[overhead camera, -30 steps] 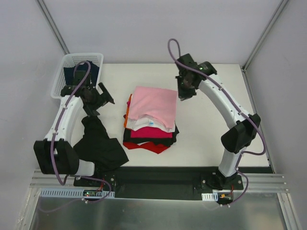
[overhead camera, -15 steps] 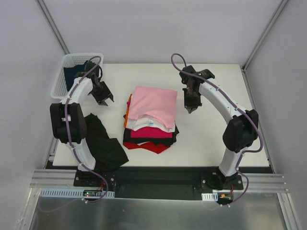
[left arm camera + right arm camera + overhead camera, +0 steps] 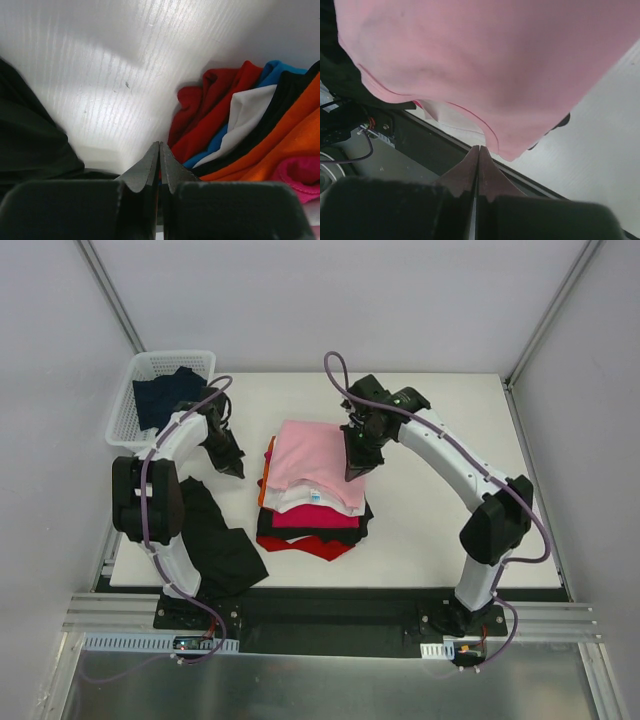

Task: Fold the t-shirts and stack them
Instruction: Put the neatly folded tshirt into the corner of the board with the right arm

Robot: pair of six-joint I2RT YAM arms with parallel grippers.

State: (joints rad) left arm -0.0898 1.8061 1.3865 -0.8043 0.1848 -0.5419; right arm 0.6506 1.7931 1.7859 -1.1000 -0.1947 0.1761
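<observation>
A stack of folded t-shirts lies mid-table with a pink one on top. An unfolded black t-shirt sprawls at the near left, over the table's edge. My left gripper is shut and empty, just left of the stack. In the left wrist view its tips point at the stack's red, blue, white, black and orange layers. My right gripper is shut and empty at the pink shirt's right edge. In the right wrist view its tips sit just beside the pink corner.
A white basket at the far left corner holds a dark navy t-shirt. Bare white table stretches right of the stack. Grey walls enclose the table on three sides.
The left gripper has shut and swung from near the basket toward the stack's left side. The right arm has moved left and down to the pink shirt's right edge.
</observation>
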